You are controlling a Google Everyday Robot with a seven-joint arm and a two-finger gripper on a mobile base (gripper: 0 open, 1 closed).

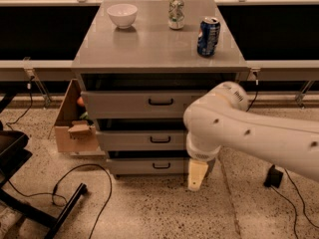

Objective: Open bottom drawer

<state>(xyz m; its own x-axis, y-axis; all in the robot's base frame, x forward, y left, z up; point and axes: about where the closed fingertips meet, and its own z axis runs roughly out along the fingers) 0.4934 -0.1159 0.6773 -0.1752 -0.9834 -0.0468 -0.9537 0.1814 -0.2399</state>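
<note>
Speckled floor (149, 210) underlies a grey metal cabinet (149, 49). At lower centre, its narrow grey bottom drawer (132, 167) sits shut, small black bar handle (161, 166) untouched. Just right hangs the cream gripper (196, 176); open or closed cannot be told. Approach step: next, probably shift left onto the handle.

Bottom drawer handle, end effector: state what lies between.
Camera view: only bare grey drawer front, from the handle to the end effector hanging at the bottom drawer's right end.

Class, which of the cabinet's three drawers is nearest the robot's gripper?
The bottom drawer, lowest of the three: the gripper hangs level with its front, right of its handle, below the middle drawer and top drawer.
</note>
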